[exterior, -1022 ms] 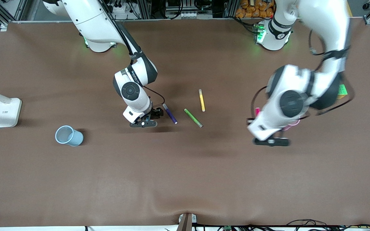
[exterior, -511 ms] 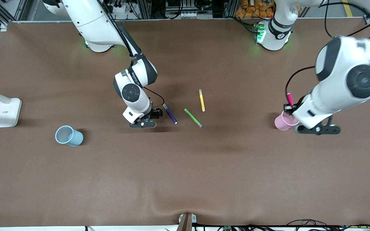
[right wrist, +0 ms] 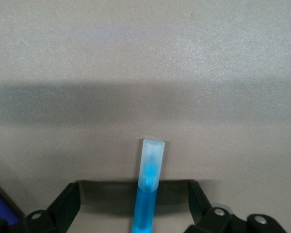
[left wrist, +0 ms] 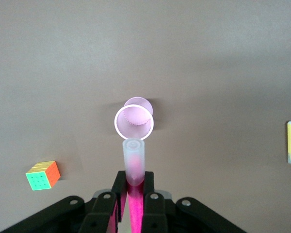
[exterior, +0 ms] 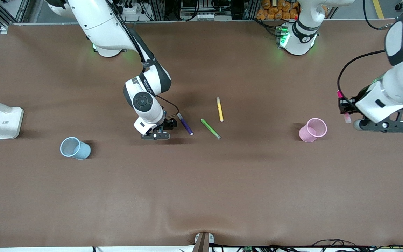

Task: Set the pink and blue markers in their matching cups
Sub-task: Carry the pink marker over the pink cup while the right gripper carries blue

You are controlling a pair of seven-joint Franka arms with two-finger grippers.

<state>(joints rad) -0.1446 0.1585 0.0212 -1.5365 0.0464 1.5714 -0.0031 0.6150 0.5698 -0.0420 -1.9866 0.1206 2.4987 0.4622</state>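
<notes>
**Left arm grasps pink marker, cups empty**

The left gripper (exterior: 345, 105), clenched on the pink marker (left wrist: 134, 167), hangs in the air toward the left arm's end from the upright pink cup (exterior: 312, 130), pale end down, likely for dropping in. The right gripper (exterior: 166, 125), low over the table, is open around the blue marker (right wrist: 148, 187); the blue cup (exterior: 74, 148) stands well apart.

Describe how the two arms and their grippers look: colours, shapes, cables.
Both arms are glossy white with rounded segments and black joint caps; a round dark disc marks each wrist. The left gripper and right gripper are black, with a flat black bracket showing screw holes. Thin black cables loop along each forearm. Green lights glow at both bases.
</notes>
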